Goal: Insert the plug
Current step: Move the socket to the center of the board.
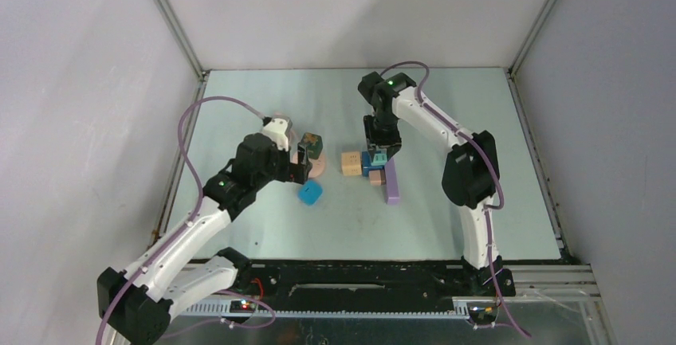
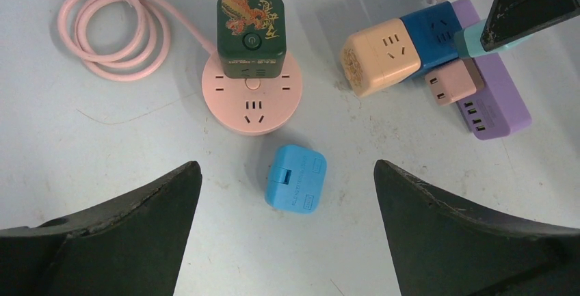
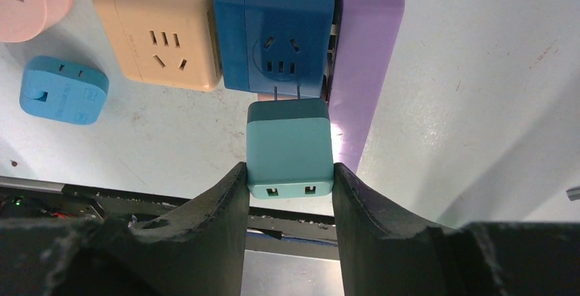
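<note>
Top view: left gripper (image 1: 304,171) spread wide, gripping nothing, hanging beside the pink round socket (image 1: 318,166) and the green cube (image 1: 312,145) standing on it, light blue adapter (image 1: 310,193) nearby. Right gripper (image 1: 381,152) clenched on the teal plug (image 1: 379,158), right at the dark blue cube socket (image 1: 369,163), with the tan cube socket (image 1: 351,162) and the purple strip (image 1: 391,184) close beside.

Left wrist view: fingers (image 2: 137,227) far apart, touching nothing, with the light blue adapter lying on the table (image 2: 82,145) between them. Gold dragon print on the green cube; lettering under it too small to read. Teal plug at upper right, well apart from this gripper.

Right wrist view: teal plug pinched by its sides between both fingers (image 3: 205,221), two rectangular ports facing the camera. Two bare prongs reaching the dark blue cube socket's face; whether inside the slots, cannot tell.
</note>
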`<control>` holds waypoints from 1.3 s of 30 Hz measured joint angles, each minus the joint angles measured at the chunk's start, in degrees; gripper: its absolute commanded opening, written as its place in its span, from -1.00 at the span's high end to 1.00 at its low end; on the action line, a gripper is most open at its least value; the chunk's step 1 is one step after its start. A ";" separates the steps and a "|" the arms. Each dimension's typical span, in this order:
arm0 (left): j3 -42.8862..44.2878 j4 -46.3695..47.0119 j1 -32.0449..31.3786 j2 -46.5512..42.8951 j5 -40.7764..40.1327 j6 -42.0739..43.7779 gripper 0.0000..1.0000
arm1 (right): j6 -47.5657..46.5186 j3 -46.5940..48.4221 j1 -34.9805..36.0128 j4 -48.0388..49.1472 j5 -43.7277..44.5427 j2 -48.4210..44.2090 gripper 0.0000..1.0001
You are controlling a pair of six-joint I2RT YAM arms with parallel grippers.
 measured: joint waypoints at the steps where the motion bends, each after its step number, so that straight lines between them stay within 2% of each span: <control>1: 0.00 0.02 0.00 -0.11 0.00 -0.02 -0.99 | -0.04 0.00 -0.09 0.00 0.00 0.04 1.00; 39: -1.25 -0.09 0.00 -1.64 -0.02 -0.02 -0.98 | -2.56 5.77 -0.63 -3.74 -2.25 5.86 1.00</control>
